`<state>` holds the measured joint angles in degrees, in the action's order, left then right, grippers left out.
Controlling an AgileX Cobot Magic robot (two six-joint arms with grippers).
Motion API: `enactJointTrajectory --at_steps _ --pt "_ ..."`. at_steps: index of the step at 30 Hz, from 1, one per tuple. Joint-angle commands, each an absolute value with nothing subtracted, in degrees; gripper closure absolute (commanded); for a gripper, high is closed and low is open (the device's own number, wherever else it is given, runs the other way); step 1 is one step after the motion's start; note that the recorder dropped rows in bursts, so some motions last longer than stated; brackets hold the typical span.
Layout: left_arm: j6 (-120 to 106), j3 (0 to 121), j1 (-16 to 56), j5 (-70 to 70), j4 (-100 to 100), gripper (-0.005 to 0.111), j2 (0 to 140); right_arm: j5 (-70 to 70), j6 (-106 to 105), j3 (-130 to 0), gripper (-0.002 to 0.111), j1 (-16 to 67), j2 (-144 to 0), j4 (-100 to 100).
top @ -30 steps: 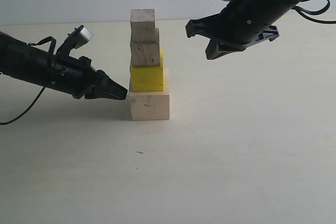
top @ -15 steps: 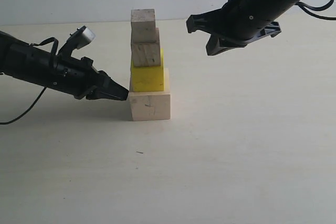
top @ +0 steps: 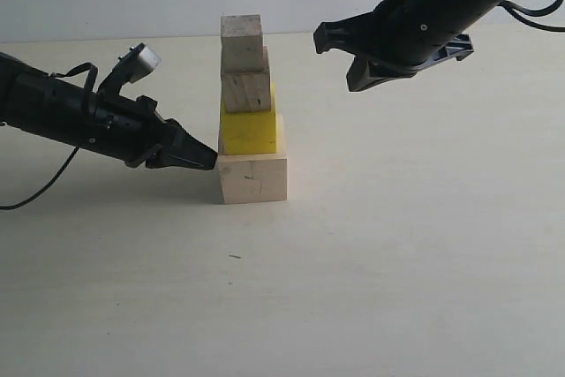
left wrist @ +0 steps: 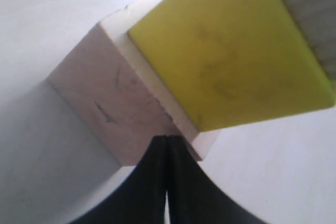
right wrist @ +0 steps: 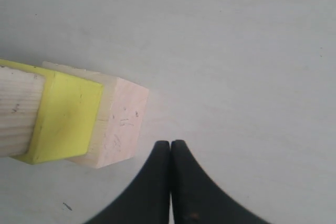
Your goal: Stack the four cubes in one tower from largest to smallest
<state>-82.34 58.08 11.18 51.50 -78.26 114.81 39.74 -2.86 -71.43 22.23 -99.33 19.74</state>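
The tower stands mid-table: the large pale wooden cube point(top: 252, 179) at the base, the yellow cube point(top: 249, 131) on it, then a small wooden cube point(top: 245, 91) and a smaller one point(top: 241, 41) on top. My left gripper point(top: 212, 160) is shut and empty, its tip at the upper left edge of the base cube point(left wrist: 113, 106), just under the yellow cube point(left wrist: 226, 61); the fingertips point(left wrist: 167, 139) look to be touching the wood. My right gripper point(top: 355, 84) hangs shut and empty, above and to the right of the tower, clear of the base cube point(right wrist: 118, 124) and yellow cube point(right wrist: 65, 121).
The pale tabletop point(top: 397, 262) stretches around the tower, and a light wall lies behind it. The left arm's cable point(top: 35, 192) trails over the table at far left. A small dark speck point(top: 234, 257) lies in front of the tower.
The right gripper has risen slightly, away from the tower. The left gripper's tip has crept a few pixels right against the base cube. The tower stays standing.
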Motion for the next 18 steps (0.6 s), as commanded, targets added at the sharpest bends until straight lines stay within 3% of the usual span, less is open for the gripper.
enactJointTrajectory --at_steps 1,12,15,18 --pt "-82.64 58.12 11.44 51.67 -78.58 0.107 114.72 39.59 -2.93 -71.27 0.108 22.00 -98.66 19.48" --pt "-81.16 58.12 4.37 51.09 -78.61 0.107 108.68 39.52 -2.93 -71.27 0.108 22.00 -94.52 13.65" --pt "-81.16 58.12 0.86 50.83 -79.50 0.107 102.67 37.49 -2.93 -71.27 0.108 22.00 -90.32 11.12" --pt "-80.71 57.34 -2.90 50.34 -80.94 0.107 87.96 26.42 -0.99 -68.94 0.108 22.00 -78.76 11.24"
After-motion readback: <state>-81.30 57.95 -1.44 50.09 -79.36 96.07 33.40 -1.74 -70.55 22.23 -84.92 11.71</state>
